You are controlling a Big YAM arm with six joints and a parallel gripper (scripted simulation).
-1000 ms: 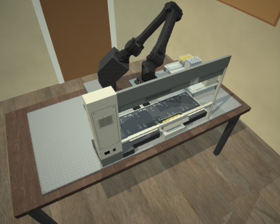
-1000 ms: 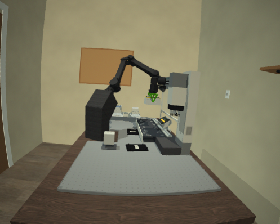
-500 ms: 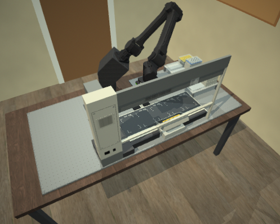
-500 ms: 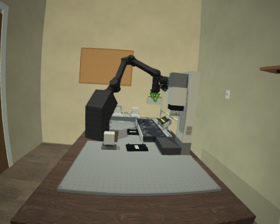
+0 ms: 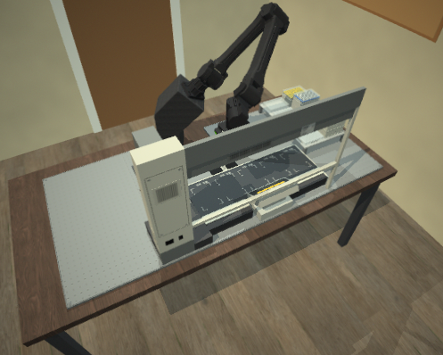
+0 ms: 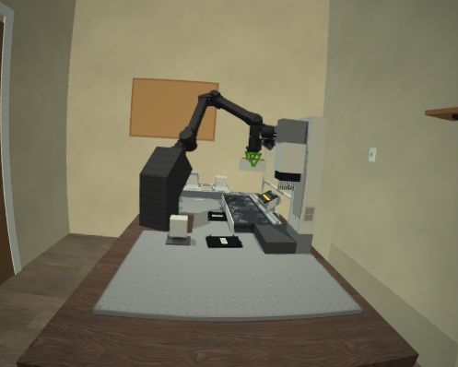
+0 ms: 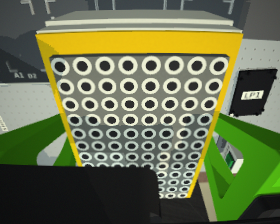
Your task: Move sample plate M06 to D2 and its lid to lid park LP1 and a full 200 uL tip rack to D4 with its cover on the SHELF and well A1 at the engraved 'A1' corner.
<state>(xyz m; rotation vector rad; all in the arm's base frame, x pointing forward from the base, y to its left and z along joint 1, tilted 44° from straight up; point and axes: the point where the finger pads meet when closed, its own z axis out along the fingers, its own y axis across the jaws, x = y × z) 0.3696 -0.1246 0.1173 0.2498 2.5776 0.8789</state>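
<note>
My gripper point(image 7: 139, 112) has green fingers and is shut on a yellow tip rack point(image 7: 140, 110), gripping its long sides. Every place in the rack that I can see shows a pale ring on the grey field. In the exterior view the gripper point(image 6: 252, 158) holds the rack point(image 6: 250, 165) in the air above the dark deck point(image 6: 243, 207), close to the liquid handler's head. Below the rack the wrist view shows the deck engraving "A1 D2" point(image 7: 25, 76) at the left and the black lid park LP1 point(image 7: 253, 92) at the right. In the top view the gripper is hidden behind the grey beam point(image 5: 274, 129).
The shelf point(image 5: 292, 102) behind the deck holds a yellow rack point(image 5: 292, 92), a blue rack point(image 5: 307, 95) and white plates point(image 5: 274, 107). The liquid handler's tower point(image 6: 302, 175) and pipetting head point(image 6: 288, 177) stand close to the right of the gripper. A white box point(image 6: 179, 226) stands on the mat.
</note>
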